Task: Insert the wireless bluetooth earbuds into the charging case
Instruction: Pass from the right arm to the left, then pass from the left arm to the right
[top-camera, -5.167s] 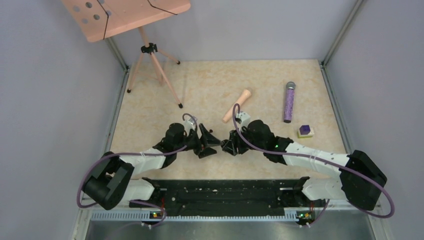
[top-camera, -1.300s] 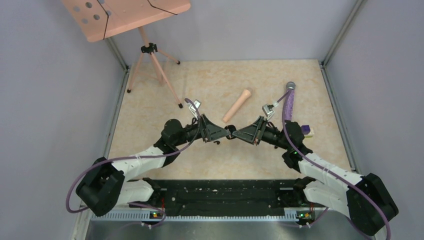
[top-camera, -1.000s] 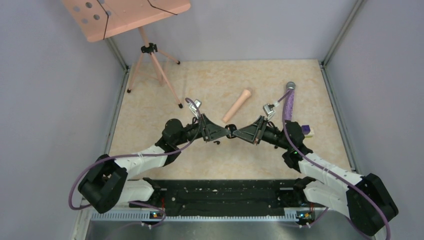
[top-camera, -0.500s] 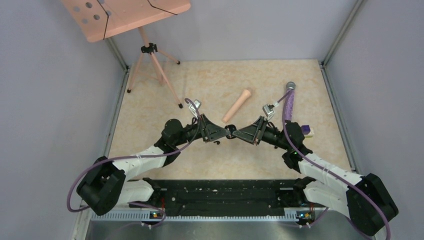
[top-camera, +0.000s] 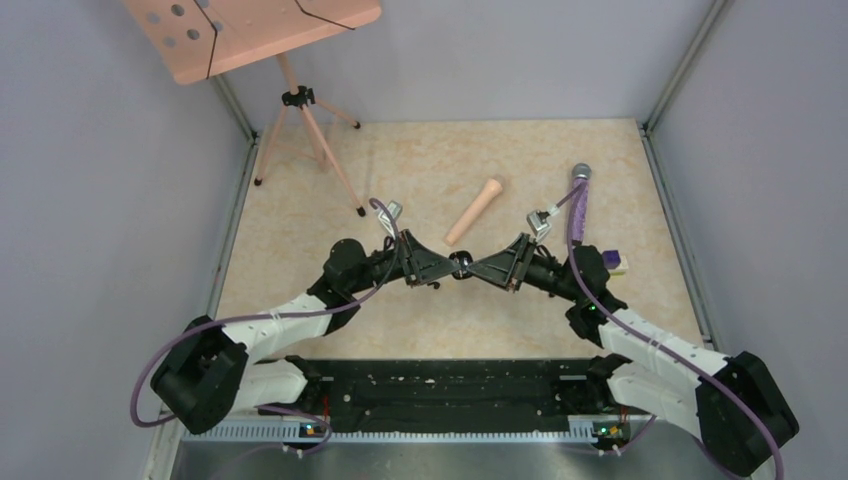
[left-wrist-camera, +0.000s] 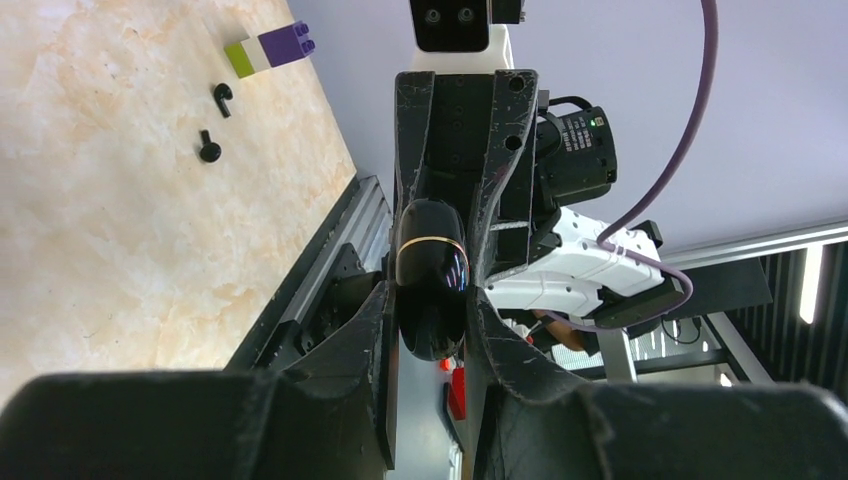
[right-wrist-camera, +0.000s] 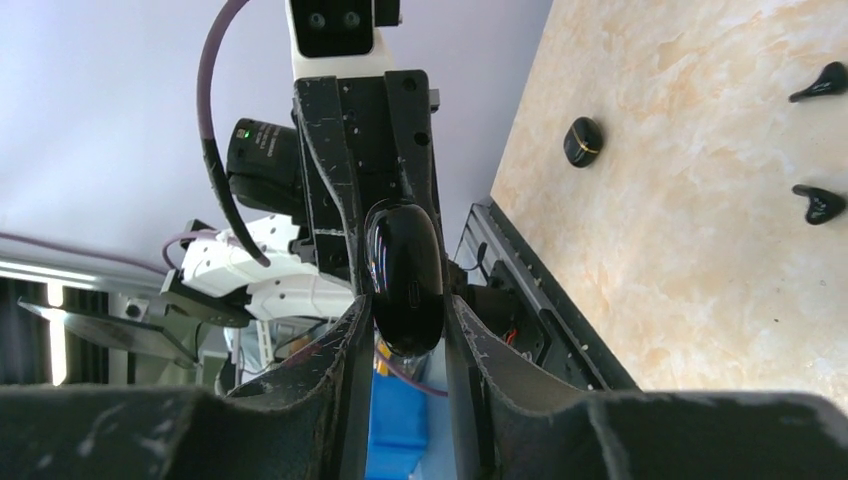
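We saw both hands tip to tip at mid-frame in the top view, each clamped on the charging case from opposite sides. The left hand pinched the glossy black case between its fingers, lid shut along a gold seam. The right hand gripped the same case, held above the counter. The two earbuds lay loose on the counter at the upper left of the left wrist view, well apart from the case and near a purple-and-white block.
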